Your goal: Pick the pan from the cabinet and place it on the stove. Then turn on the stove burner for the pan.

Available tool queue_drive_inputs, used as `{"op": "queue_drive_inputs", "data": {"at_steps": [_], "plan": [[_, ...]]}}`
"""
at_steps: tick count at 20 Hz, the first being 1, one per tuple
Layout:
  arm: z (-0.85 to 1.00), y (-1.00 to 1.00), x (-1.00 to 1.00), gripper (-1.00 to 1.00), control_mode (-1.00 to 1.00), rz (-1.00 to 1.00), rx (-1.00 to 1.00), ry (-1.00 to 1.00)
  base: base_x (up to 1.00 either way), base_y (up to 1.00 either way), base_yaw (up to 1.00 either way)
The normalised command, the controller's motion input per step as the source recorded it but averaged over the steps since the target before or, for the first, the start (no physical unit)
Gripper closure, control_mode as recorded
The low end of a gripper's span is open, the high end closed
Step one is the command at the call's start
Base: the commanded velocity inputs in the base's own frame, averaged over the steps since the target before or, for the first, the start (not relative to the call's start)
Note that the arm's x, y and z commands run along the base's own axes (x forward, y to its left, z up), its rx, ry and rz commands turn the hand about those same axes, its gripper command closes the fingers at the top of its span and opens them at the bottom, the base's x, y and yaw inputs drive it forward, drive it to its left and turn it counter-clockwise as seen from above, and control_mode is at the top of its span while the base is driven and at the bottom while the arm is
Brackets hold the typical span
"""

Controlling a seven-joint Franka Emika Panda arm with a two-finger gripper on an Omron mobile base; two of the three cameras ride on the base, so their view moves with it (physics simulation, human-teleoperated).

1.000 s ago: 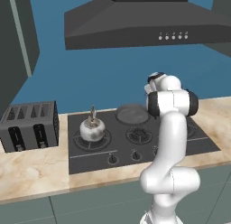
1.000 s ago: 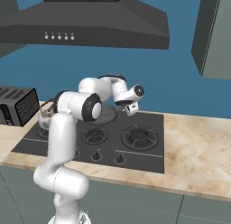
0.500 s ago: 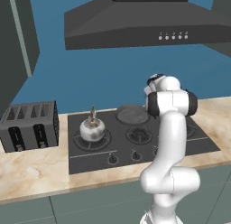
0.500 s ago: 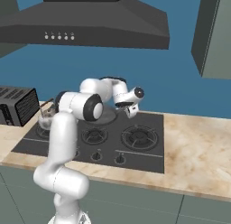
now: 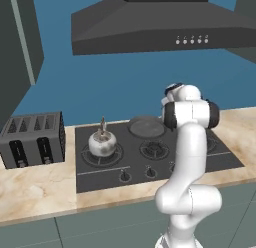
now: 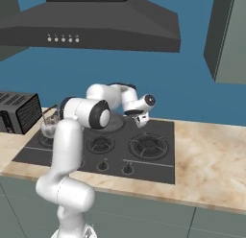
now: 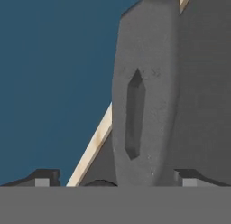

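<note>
Around the pan's handle (image 7: 144, 96), gripper (image 7: 115, 175) jaws stand wide.

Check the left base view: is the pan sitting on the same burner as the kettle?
No, the pan lies on a rear burner, while the kettle stands on the front left one.

One pan (image 5: 146, 126) sits on one stove (image 5: 100, 174), at about 12 o'clock of its middle. One silver kettle (image 5: 102, 143), one toaster (image 5: 34, 138), one range hood (image 5: 160, 29). Five small buttons dot the hood.
</note>
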Motion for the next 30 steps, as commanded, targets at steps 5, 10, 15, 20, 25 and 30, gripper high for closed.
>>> {"op": "queue_drive_inputs", "data": {"at_steps": [5,10,15,20,25,30], "plan": [[0.01,-0.05,-0.45,-1.0,-1.0,0.0,0.0,0.0,0.0,0.0,0.0],[0.24,0.06,-0.45,-1.0,-1.0,0.0,-0.02,0.0,0.0,0.0,0.0],[0.42,0.2,-0.31,-1.0,-1.0,0.0,-0.08,-0.05,0.0,0.0,0.0],[0.45,0.06,-0.54,-1.0,-1.0,0.0,-0.09,-0.03,0.0,0.0,0.0],[0.53,0.09,-0.67,-1.0,-1.0,0.0,-0.12,0.0,0.0,0.0,0.0],[0.58,0.2,-0.61,-1.0,-1.0,0.0,-0.16,0.06,0.0,0.0,0.0]]}}
